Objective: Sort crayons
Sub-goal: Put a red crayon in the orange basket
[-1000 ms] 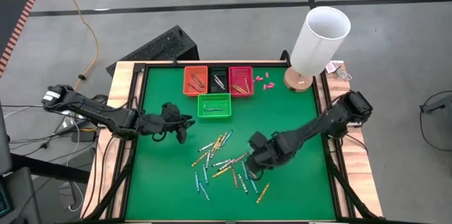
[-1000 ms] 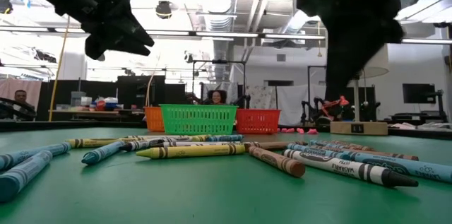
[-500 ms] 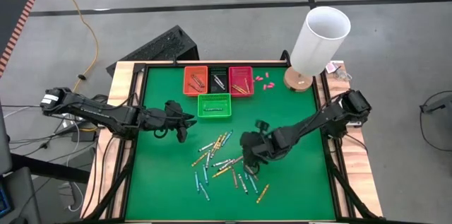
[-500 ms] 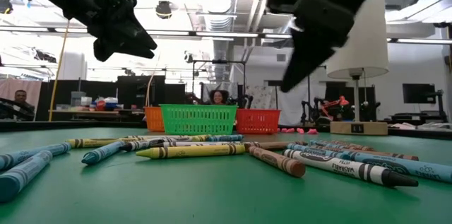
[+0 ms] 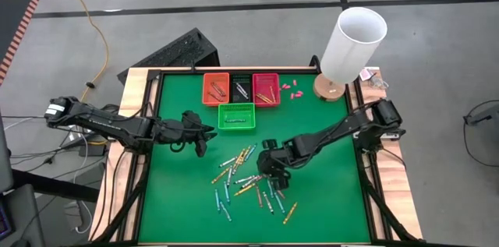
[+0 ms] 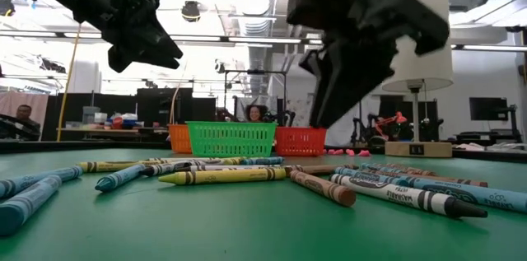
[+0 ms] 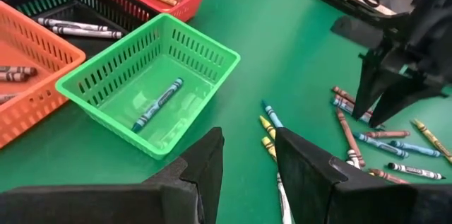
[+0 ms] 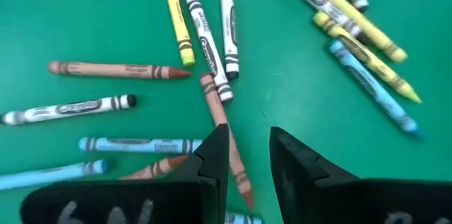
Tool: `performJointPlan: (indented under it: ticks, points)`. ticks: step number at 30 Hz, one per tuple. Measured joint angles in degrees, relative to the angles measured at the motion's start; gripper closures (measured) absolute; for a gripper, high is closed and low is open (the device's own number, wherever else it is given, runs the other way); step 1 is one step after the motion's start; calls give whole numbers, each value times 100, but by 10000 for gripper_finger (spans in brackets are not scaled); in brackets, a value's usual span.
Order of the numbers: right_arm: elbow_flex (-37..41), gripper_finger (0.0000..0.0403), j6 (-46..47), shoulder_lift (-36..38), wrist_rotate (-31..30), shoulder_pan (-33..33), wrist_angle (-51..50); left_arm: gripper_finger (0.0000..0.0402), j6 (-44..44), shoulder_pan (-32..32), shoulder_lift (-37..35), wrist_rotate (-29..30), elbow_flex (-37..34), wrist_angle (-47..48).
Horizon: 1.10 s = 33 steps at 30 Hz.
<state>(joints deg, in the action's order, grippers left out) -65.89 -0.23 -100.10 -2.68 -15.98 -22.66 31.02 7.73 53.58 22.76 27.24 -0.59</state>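
Right pincer (image 8: 244, 157) hangs part-open and empty over the crayons (image 5: 249, 177) scattered below the green basket (image 5: 236, 116); centre on the brown crayon (image 8: 222, 136), then descend. Left pincer (image 7: 247, 160) open, empty, beside basket.

The table (image 5: 171, 200) has a green top inside a wooden frame; on it the crayons (image 5: 249, 181) lie scattered near the middle; four small baskets, orange (image 5: 215, 89), black (image 5: 240, 87), red (image 5: 266, 89) and green (image 5: 236, 116), stand at the far edge; a lamp (image 5: 351, 44) stands at the far right corner.
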Motion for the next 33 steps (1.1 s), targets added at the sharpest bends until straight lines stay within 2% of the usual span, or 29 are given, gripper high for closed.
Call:
performJointPlan:
  ticks: [8,18,21,27,33]
  points:
    - [0,306,-172,-519,22,-41,227,283,24,0,0,4,0,19]
    - [0,308,-103,-604,-89,-165,188,283,27,0,0,44,0,7]
    - [0,325,70,-604,-132,-153,172,283,27,0,0,46,-1,8]
    - [-2,391,238,-604,-135,-52,147,283,27,0,0,48,0,8]
    - [-2,397,370,-586,-131,31,124,283,25,0,0,49,-2,12]
